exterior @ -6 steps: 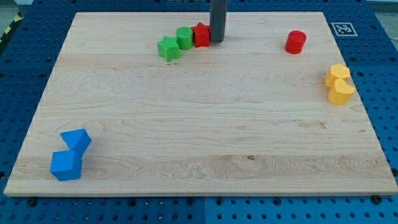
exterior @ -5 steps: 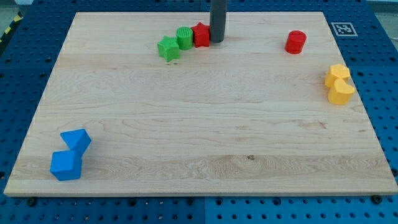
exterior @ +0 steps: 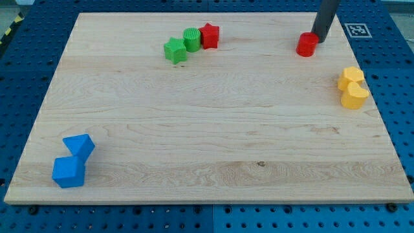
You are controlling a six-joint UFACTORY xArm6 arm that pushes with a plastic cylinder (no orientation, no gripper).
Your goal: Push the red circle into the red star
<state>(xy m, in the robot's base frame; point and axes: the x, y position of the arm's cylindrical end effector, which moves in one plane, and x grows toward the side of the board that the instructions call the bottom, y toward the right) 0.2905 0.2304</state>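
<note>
Now my tip [exterior: 319, 41] touches the ridged red circle [exterior: 306, 45].

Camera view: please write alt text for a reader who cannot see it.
My tip sits at the red circle's right edge, near the wooden board's top right. The red star lies far to the view's left, beside two green blocks.

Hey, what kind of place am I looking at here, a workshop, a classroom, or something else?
Most likely a robotics lab bench: a wooden board sits on a blue perforated table, a printed marker tag is at its corner, and my tip rests beside the red circle.
</note>
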